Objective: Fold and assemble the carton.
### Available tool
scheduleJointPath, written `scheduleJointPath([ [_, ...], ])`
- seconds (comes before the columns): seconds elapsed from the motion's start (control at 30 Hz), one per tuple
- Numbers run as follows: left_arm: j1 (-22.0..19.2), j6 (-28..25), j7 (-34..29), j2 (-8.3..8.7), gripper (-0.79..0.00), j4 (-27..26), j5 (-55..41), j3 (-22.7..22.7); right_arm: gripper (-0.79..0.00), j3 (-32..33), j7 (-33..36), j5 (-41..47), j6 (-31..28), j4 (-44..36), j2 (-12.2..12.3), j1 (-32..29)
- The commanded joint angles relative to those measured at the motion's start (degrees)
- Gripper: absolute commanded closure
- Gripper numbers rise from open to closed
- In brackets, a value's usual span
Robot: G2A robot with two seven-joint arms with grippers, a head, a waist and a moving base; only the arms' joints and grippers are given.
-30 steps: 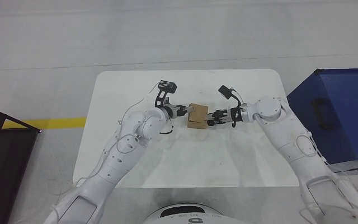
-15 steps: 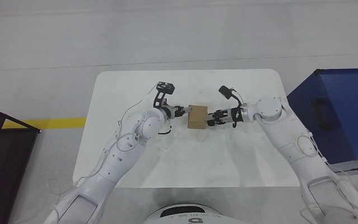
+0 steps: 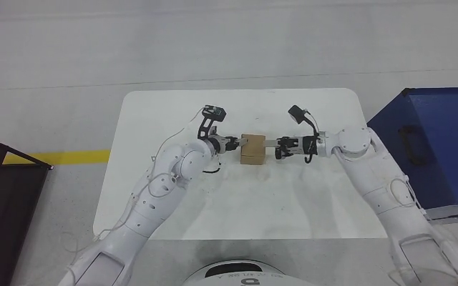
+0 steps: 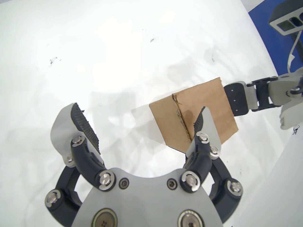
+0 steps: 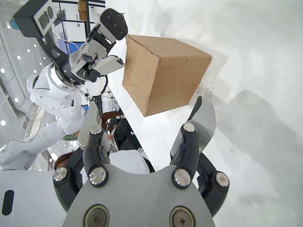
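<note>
A small brown carton stands closed on the white table, in the middle toward the far side. My left gripper is open at the carton's left side, its fingertips close against that face. In the left wrist view the carton lies partly behind one finger of the open left gripper. My right gripper is open at the carton's right side. In the right wrist view the carton sits just ahead of the right gripper, with the left gripper at its far face.
A blue bin stands off the table's right edge. A dark frame sits on the floor to the left. The right arm's finger pad rests near the carton's far edge in the left wrist view.
The right arm has drawn back slightly to the right and straightened. The carton now sits squarer on the table. The left arm has barely moved.
</note>
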Motion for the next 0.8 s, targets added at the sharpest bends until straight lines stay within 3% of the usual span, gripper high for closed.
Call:
scheduleJointPath([
  [0.0, 1.2, -1.2, 0.6, 0.41, -0.785, -1.2, -0.9, -1.8, -0.015, 2.4, 0.0, 0.1, 0.0, -2.3, 0.7, -1.7],
  [0.2, 7.2, -6.5, 2.1, 2.25, -0.785, -6.1, -5.3, -10.3, 0.000, 5.5, 0.3, 0.0, 3.8, -11.5, 1.7, -4.0],
  [0.47, 15.8, -14.3, 1.5, 4.49, -0.785, -10.7, -12.3, -21.3, 0.000, -2.8, 2.3, 1.3, 8.2, -5.4, -0.5, 6.4],
  [0.57, 16.5, -16.1, -0.2, 4.93, -0.785, -9.3, -15.4, -23.5, 0.000, -6.3, 2.5, -0.2, 9.8, -2.6, -1.4, 9.4],
  [0.77, 16.5, -16.1, -0.2, 4.93, -0.785, -9.3, -15.4, -23.5, 0.000, -13.0, 1.9, -5.8, 15.3, 1.0, -3.1, 13.8],
])
